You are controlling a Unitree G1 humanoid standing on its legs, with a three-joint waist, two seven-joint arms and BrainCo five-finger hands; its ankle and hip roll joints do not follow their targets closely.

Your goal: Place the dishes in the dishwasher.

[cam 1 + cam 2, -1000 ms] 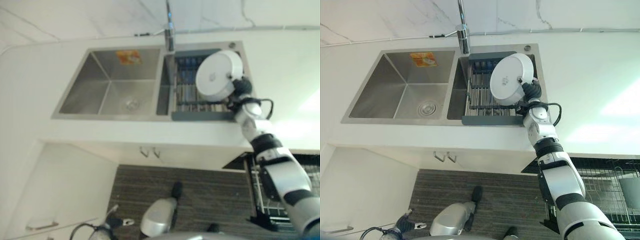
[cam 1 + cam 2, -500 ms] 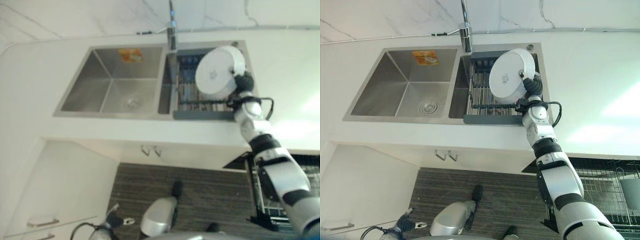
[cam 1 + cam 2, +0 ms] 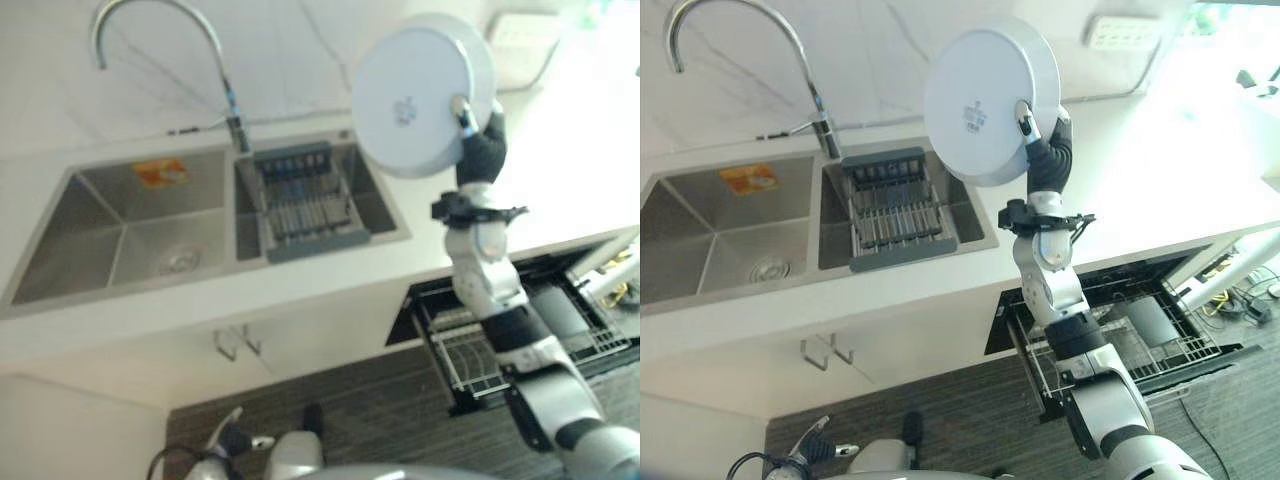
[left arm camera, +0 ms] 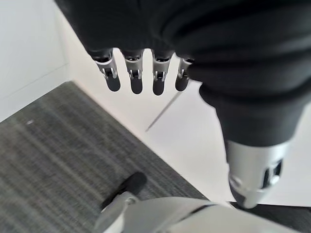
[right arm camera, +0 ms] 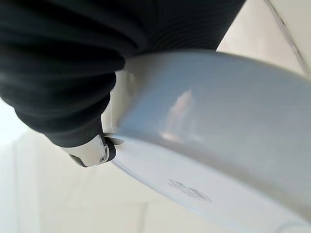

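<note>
A round white plate (image 3: 985, 105) is held upright, bottom facing me, high above the counter to the right of the sink. My right hand (image 3: 1045, 150) is shut on its right rim, thumb tip (image 5: 92, 151) pressed on the underside, and the plate (image 5: 218, 145) fills the space past the wrist cover. Below the counter on the right the dishwasher (image 3: 1110, 345) stands open with its wire rack (image 3: 490, 345) pulled out. My left hand (image 4: 146, 29) hangs low over the floor with its fingers (image 4: 136, 80) straight and nothing in them.
A steel double sink (image 3: 120, 235) has a grey dish rack (image 3: 305, 200) in its right basin and a curved faucet (image 3: 225, 75) behind it. White counter (image 3: 1140, 190) runs to the right. Two cabinet handles (image 3: 830, 350) hang under the sink. A wall socket (image 3: 1120, 30) sits at the upper right.
My right hand has lifted the plate from just over the sink rack to high above the counter. The whole view has shifted, bringing more of the open dishwasher into sight.
</note>
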